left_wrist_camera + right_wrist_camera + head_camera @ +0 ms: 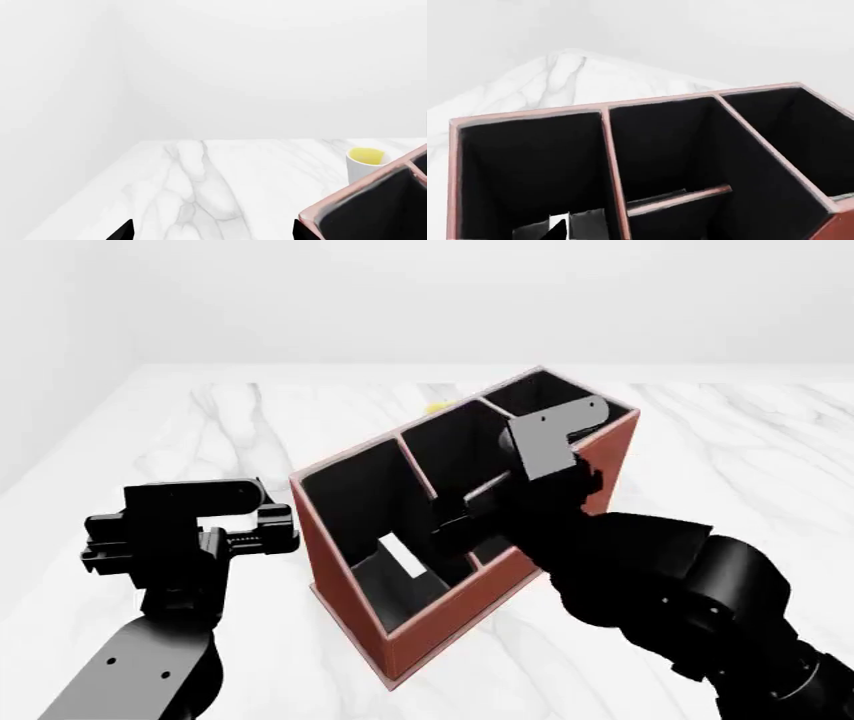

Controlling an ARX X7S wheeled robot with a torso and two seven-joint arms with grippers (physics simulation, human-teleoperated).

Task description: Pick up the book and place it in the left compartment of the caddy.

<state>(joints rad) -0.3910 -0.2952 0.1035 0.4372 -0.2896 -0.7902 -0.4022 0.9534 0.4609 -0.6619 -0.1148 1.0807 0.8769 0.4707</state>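
Polished white marble with soft grey veining on the table (200,430), smooth and faintly glossy. Reddish-brown leather-look skin on the caddy (441,625), smooth with a dull sheen, pale trim along the rim. Matt black lining inside the left compartment (354,500), flat and unreflective, cloth or card impossible to tell. Paper-white page edges on the book (402,556). Matt black plastic-like casing on the left gripper (254,525) and on the right arm (641,580), smooth. Glazed-looking white cup (365,165), smooth, yellow inside.
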